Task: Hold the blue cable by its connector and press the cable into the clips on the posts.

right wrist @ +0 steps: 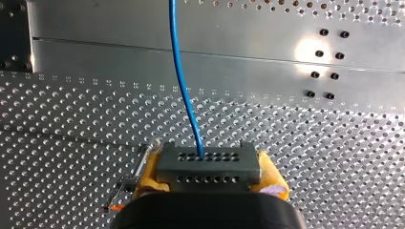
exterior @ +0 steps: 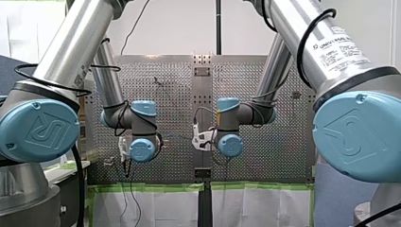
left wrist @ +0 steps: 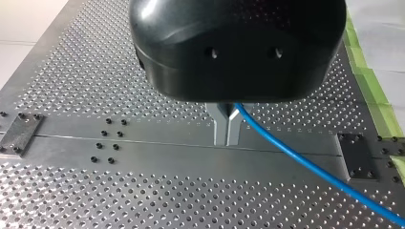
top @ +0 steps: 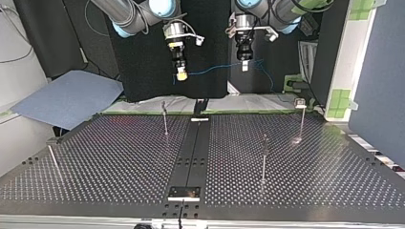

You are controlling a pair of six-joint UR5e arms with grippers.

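- at the top view's far left, the far-left post (top: pixel 51 158) leans near the tabletop (top: pixel 119 162) edge. it is well apart from both tools, so i judge it is not your first target.
- next comes the middle-left post (top: pixel 165 119), upright beside the centre strip. the right tool (top: pixel 181 74) hangs above and beyond it, and is nearer to it than the left tool is.
- the right tool's yellow pads are clamped on the grey connector (right wrist: pixel 207 167), one pad on each side. the blue cable (top: pixel 210 70) leaves the connector's face straight ahead.
- this is the relation your move turns on. the cable's long axis runs across the top view from tool to tool, high over the tabletop. every post top lies below it and on the camera's side of it.
- the left tool (left wrist: pixel 228 136) has its metal fingers together, pinching the cable partway along. past this tool the slack droops away.
- the near-right post (top: pixel 264 155) and the far-right post (top: pixel 301 117) stand on the left tool's side.
- i judge you must bring the span down and toward the posts while keeping it taut, or it may slide past a clip.
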